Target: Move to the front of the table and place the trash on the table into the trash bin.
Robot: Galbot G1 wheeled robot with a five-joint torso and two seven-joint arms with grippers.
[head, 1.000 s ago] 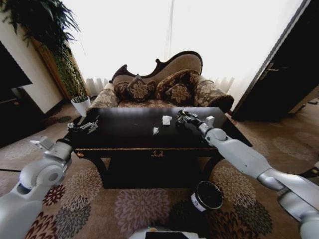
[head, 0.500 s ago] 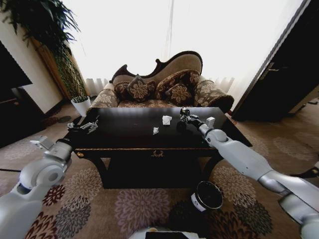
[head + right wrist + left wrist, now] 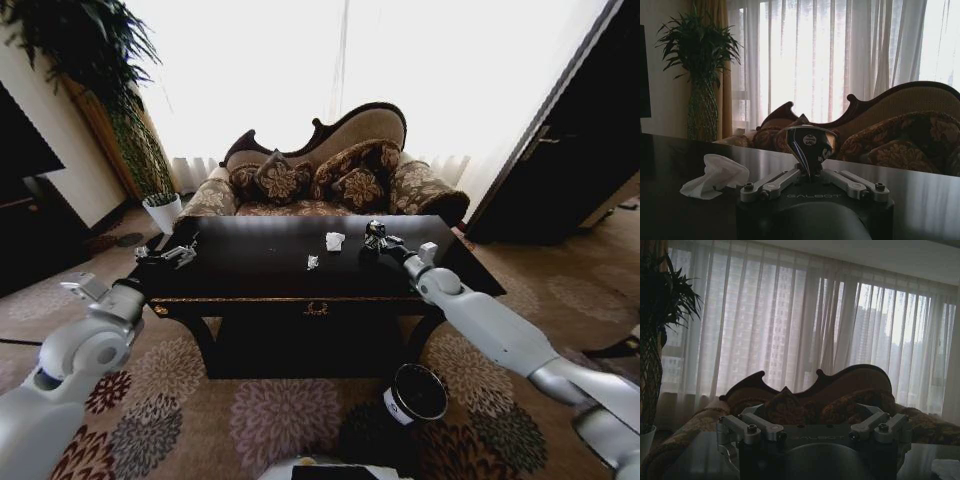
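Observation:
The black table [image 3: 250,262] stands right before me, with a sofa behind it. My right gripper [image 3: 376,238] hovers just above the table's right half, shut on a black-and-silver can-like lump [image 3: 375,230]. In the right wrist view this lump [image 3: 810,144] sits pinched between the fingers, held off the tabletop [image 3: 925,195]. A white paper wad [image 3: 334,241] [image 3: 715,176] lies on the table just left of the gripper. A tiny white scrap [image 3: 312,262] lies nearer the front edge. The black trash bin [image 3: 415,393] stands on the carpet below the table's front right. My left gripper [image 3: 168,256] rests open over the table's left end.
A patterned sofa [image 3: 330,175] with cushions stands behind the table. A tall plant in a white pot [image 3: 162,210] is at the far left, beside dark furniture [image 3: 30,200]. A dark door [image 3: 570,150] is on the right. Patterned carpet [image 3: 250,420] lies in front.
My right gripper has closed on the can-like lump, raised it off the tabletop and drawn slightly to the right. The left arm, wad and scrap have not moved.

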